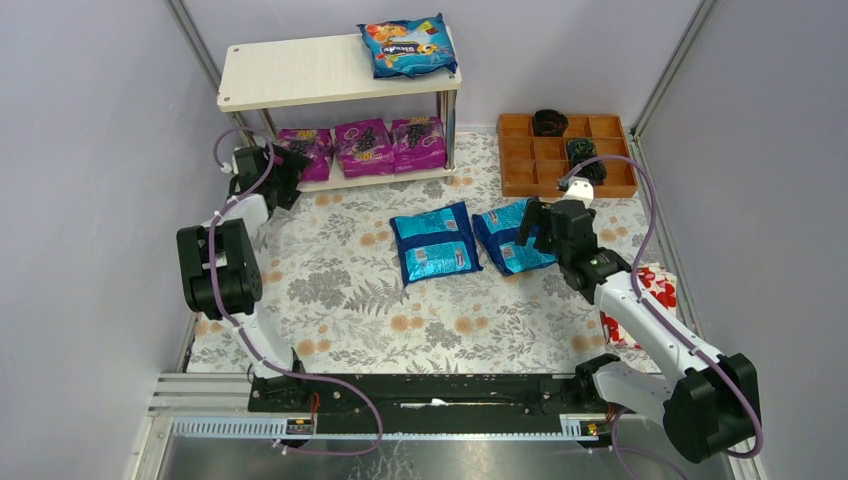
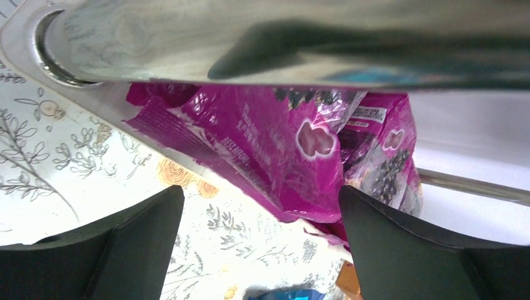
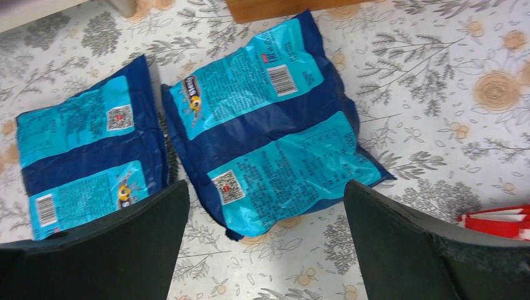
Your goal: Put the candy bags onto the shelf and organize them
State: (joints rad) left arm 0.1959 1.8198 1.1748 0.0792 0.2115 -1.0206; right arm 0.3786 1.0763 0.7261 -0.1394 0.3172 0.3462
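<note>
The shelf [image 1: 290,72] stands at the back left. One blue candy bag [image 1: 408,46] lies on its top board. Three purple bags [image 1: 364,146] sit in a row on the lower board. Two blue bags lie face down on the floral cloth, one in the middle [image 1: 433,242] and one to its right [image 1: 508,238]. My left gripper [image 1: 290,176] is open and empty just left of the leftmost purple bag [image 2: 269,144]. My right gripper [image 1: 532,224] is open and empty, above the near edge of the right blue bag [image 3: 275,131]; the other blue bag [image 3: 84,144] lies left of it.
An orange compartment tray [image 1: 567,152] with dark items stands at the back right. A white packet with red flowers [image 1: 655,290] lies under my right arm, its corner in the right wrist view [image 3: 500,222]. Grey walls close in on both sides.
</note>
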